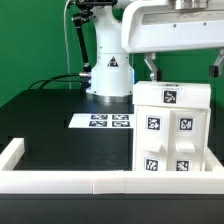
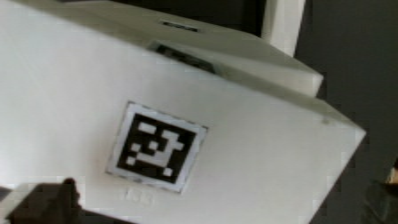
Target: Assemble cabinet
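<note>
The cabinet [image 1: 172,128] is a large white box with several black-and-white tags, standing on the black table at the exterior view's right. My gripper [image 1: 181,70] hangs at its top with its two dark fingers [image 1: 150,68] spread wide and nothing between them. In the wrist view the cabinet [image 2: 267,120] fills the picture close up, with one tag [image 2: 160,142] on the near panel. One dark fingertip [image 2: 43,202] shows at the picture's edge over the white panel. I cannot tell whether the fingers touch the cabinet.
The marker board [image 1: 104,121] lies flat on the table in front of the robot's white base [image 1: 108,75]. A low white wall [image 1: 60,180] runs along the table's front and its left side in the exterior view. Black cables trail behind the base.
</note>
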Available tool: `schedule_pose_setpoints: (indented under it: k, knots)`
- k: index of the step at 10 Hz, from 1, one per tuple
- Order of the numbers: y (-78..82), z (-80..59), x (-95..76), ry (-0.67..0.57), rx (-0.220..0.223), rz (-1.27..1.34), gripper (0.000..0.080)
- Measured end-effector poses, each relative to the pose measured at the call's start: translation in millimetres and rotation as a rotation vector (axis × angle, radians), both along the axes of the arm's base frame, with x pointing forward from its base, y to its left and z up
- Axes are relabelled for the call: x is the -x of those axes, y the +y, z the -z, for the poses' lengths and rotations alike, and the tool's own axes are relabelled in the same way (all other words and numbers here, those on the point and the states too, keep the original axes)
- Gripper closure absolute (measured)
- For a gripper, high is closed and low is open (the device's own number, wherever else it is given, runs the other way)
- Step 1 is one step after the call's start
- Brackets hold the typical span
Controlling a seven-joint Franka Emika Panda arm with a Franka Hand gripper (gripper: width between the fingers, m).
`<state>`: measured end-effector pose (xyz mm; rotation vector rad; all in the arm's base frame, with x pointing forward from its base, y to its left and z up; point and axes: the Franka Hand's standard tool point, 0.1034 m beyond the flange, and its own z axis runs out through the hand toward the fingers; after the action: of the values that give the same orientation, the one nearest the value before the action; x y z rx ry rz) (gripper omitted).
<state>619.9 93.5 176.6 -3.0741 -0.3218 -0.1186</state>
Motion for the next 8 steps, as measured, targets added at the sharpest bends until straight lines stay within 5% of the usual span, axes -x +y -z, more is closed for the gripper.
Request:
schedule_pose_setpoints:
  k: [8]
  knots:
    - [-7.9,10.0,3.9,-0.006,0.081,-0.749,0.0002]
